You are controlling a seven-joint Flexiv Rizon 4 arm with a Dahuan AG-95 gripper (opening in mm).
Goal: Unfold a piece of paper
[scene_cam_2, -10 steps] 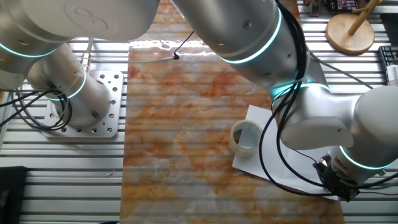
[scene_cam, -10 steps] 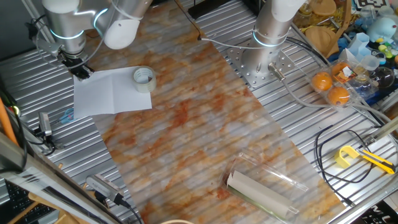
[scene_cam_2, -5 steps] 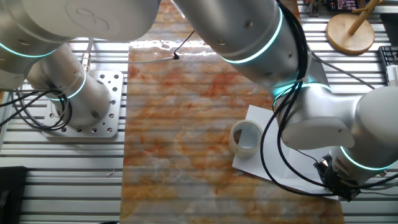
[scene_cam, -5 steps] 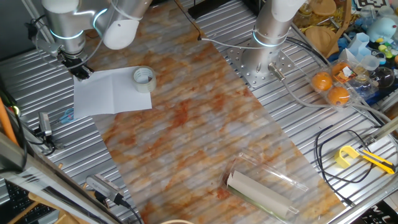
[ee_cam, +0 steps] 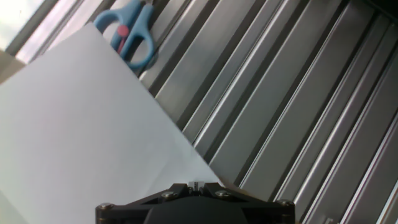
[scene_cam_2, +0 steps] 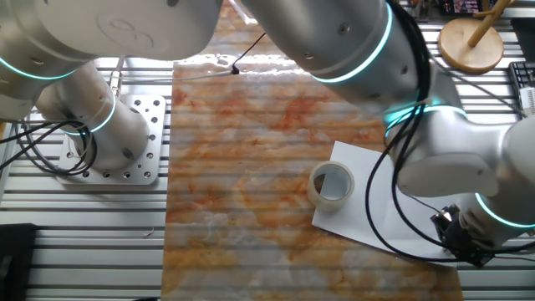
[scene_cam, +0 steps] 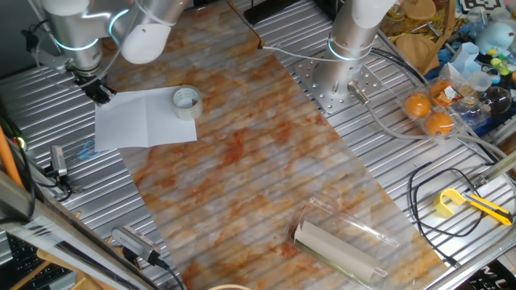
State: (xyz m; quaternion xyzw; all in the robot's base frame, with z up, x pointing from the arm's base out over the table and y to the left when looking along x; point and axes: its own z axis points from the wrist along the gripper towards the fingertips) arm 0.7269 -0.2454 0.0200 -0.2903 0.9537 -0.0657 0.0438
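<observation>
Just beside the pincer (scene_cam: 98, 93) lies the paper's (scene_cam: 145, 119) corner.

White-grey arm (scene_cam_2: 435, 159) with glowing cyan rings, black hand (scene_cam: 96, 89).

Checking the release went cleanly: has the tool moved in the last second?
Yes. In one fixed view the tool has shifted slightly left, still at the corner of the piece of paper, away from the tape roll, which stays put.

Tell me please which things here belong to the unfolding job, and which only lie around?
Job:
paper
gripper, at the paper's corner

Lying about:
tape roll, resting on the paper
scissors
rolled sheet in plastic
oranges
yellow tool
</observation>
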